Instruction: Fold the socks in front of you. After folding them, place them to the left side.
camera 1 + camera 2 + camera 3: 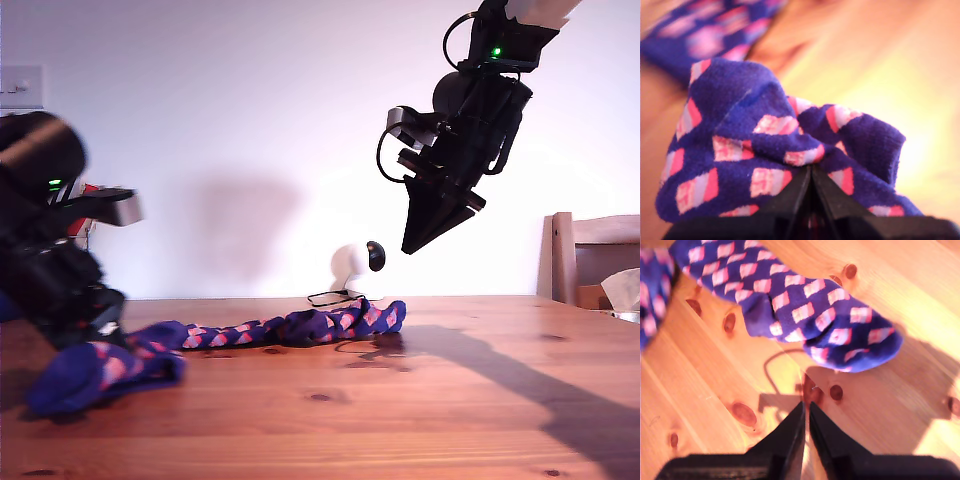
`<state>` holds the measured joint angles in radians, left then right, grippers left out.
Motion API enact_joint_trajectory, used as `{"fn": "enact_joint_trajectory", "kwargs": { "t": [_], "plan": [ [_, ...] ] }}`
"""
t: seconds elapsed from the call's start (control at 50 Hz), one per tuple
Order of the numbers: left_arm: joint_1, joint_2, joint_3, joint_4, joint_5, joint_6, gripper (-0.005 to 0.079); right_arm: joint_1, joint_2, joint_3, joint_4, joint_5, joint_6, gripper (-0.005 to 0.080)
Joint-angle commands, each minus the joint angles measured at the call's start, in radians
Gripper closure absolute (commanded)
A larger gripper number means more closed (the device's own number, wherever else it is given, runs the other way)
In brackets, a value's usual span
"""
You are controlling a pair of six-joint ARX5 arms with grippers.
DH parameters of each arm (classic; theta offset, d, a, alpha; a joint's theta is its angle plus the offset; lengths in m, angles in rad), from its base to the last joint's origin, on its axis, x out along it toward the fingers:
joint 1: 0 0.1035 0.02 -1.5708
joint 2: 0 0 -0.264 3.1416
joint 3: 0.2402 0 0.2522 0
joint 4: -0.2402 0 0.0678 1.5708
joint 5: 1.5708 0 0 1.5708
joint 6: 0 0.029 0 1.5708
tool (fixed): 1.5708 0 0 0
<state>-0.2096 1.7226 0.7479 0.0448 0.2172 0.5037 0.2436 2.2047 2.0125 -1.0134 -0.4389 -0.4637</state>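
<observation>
My first gripper [810, 172] is clamped on one bunched sock, its jaws meeting in the crumpled knit; in the exterior view that arm sits low at the left, blurred, with the gathered fabric just above the wooden table [450, 400]. My second gripper [806, 412] hangs well above the table at the exterior view's upper right, jaws pressed together on nothing, with the toe end of the other sock lying flat below and ahead of it. That other sock runs in a long band across the table, its long axis going from left to right of the exterior view's centre, so each arm has one sock nearer to it. I judge the held sock is already folded up and is being carried to the left side, away from the other sock. The fabric is soft, fuzzy navy-purple knit with pink diamond blocks, limp and creasing easily; the tabletop is smooth, knotted pine.
</observation>
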Motion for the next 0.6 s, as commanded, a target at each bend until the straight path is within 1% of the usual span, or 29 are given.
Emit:
{"fn": "enact_joint_trajectory", "kwargs": {
  "t": [0.0,0.16,0.26,0.44,0.58],
  "plan": [
    [0.037,0.090,-0.093,-0.066,-0.072,0.024,0.0764,0.006,0.019,0.008,0.002,-0.008,0.004,0.0763],
    [0.099,0.090,-0.093,-0.064,-0.095,0.040,0.0764,0.011,0.019,0.008,0.001,-0.008,0.004,0.0763],
    [0.133,0.089,-0.093,-0.055,-0.094,0.039,0.0764,0.014,0.019,0.008,-0.001,-0.019,0.004,0.0763],
    [0.135,0.067,-0.093,-0.050,-0.093,0.033,0.0764,0.032,0.019,0.008,0.002,-0.026,0.003,0.0763],
    [0.135,-0.009,-0.093,-0.053,-0.078,0.014,0.0764,0.035,0.019,0.008,0.003,-0.027,0.003,0.0763]
  ]
}}
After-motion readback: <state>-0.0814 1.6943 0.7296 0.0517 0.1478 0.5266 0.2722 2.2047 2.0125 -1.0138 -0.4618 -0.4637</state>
